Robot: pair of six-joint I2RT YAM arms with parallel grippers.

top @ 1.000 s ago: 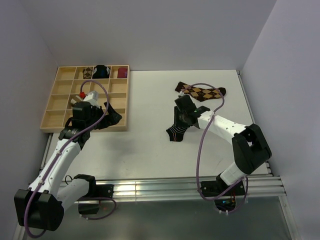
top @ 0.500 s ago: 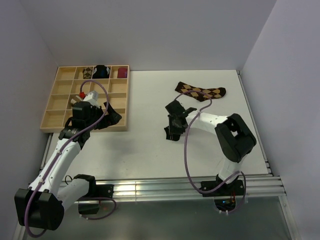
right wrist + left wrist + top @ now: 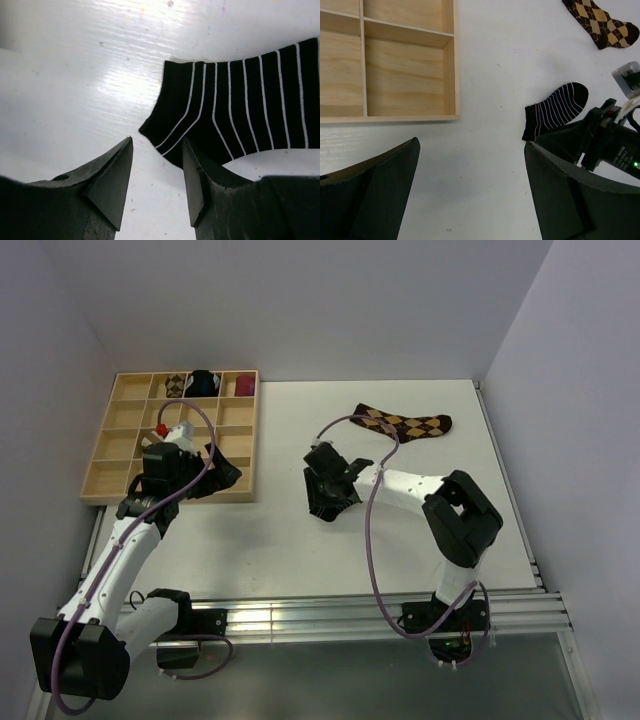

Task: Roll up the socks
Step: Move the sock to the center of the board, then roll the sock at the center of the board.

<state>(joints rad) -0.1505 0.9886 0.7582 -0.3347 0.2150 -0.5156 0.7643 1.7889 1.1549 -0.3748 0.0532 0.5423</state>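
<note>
One white table (image 3: 300, 560) carried everything. Two white-and-black arms rose from its 6 o'clock edge, the left arm (image 3: 125, 530) reaching toward 10 o'clock and the right arm (image 3: 420, 485) bent back toward the middle. One wooden tray (image 3: 110, 440), split into compartments, sat at 10 o'clock.

Two loose socks lay flat on the table, well apart. The argyle sock (image 3: 405, 424), brown with tan diamonds, stretched out at 1 o'clock. The black sock (image 3: 555, 111), short with thin white stripes across it, lay near the centre, with its cuff toward the tray.

Three small sock bundles filled neighbouring compartments in the tray's 12 o'clock row: one brown patterned bundle (image 3: 176, 385), one black-and-blue bundle (image 3: 204, 383) and one maroon bundle (image 3: 245, 386).

The left gripper (image 3: 471, 145) hung over bare table just off the tray's 5 o'clock corner, its jaws spread wide with nothing between them. The right gripper (image 3: 156, 145) stood low over the black sock's cuff, jaws parted by a narrow gap. White table showed in that gap, and the cuff corner lay just beyond it, unclamped.

White print on the right arm's wrist was too small to read.
</note>
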